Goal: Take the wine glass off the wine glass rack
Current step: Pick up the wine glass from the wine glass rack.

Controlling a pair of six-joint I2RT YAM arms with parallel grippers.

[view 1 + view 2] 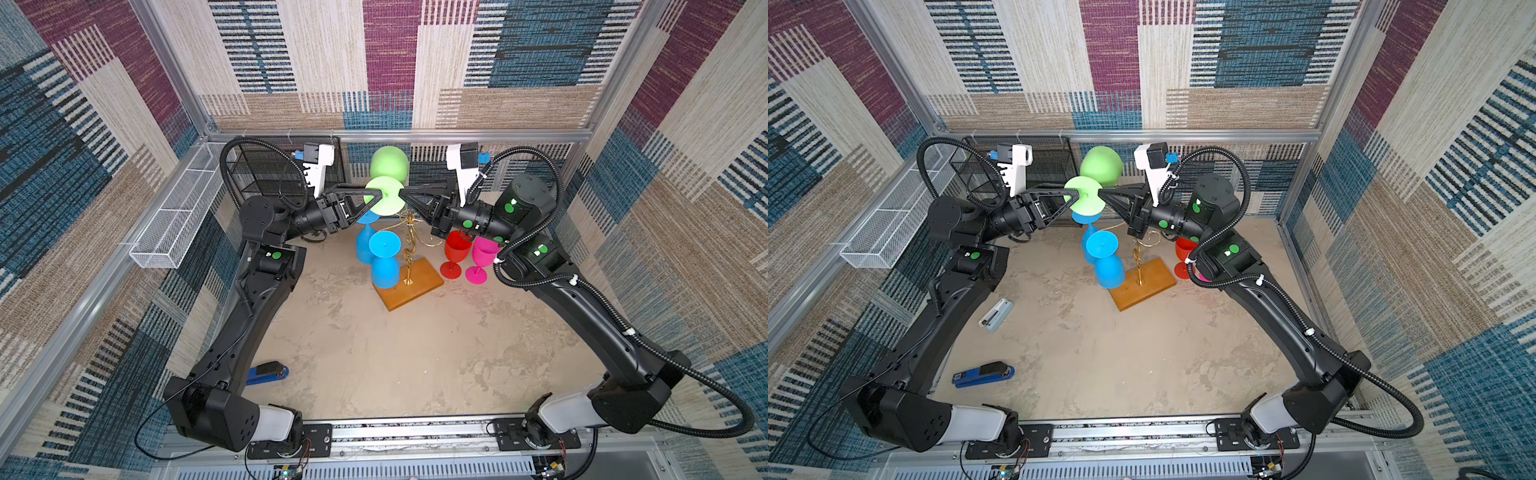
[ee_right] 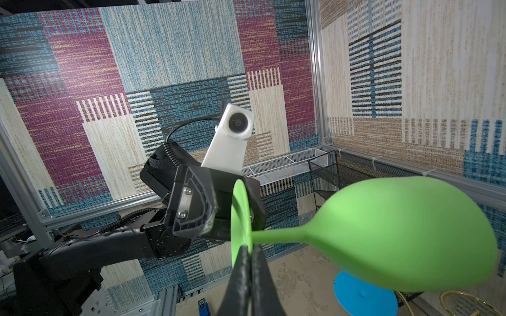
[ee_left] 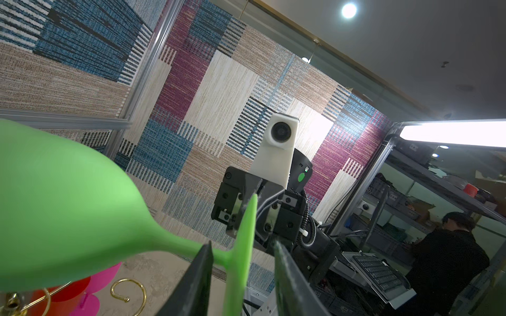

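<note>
The green wine glass (image 1: 389, 164) (image 1: 1100, 165) lies sideways in the air above the rack, stem level. My right gripper (image 1: 401, 194) (image 2: 247, 247) is shut on the rim of its round foot (image 2: 241, 219). My left gripper (image 1: 375, 196) (image 3: 242, 243) comes from the other side and straddles the same foot (image 3: 243, 246). Its jaws are open, with a gap on each side of the disc. The wine glass rack (image 1: 409, 249) (image 1: 1142, 282) is gold wire on an orange-brown wooden base. Two blue glasses (image 1: 384, 259) hang upside down from it.
A red glass (image 1: 455, 251) and a pink glass (image 1: 482, 257) stand upright right of the rack, under my right arm. A black mesh shelf (image 1: 274, 170) and a white wire basket (image 1: 178, 216) line the back left. A blue stapler (image 1: 984, 374) and a white stapler (image 1: 995, 315) lie front left.
</note>
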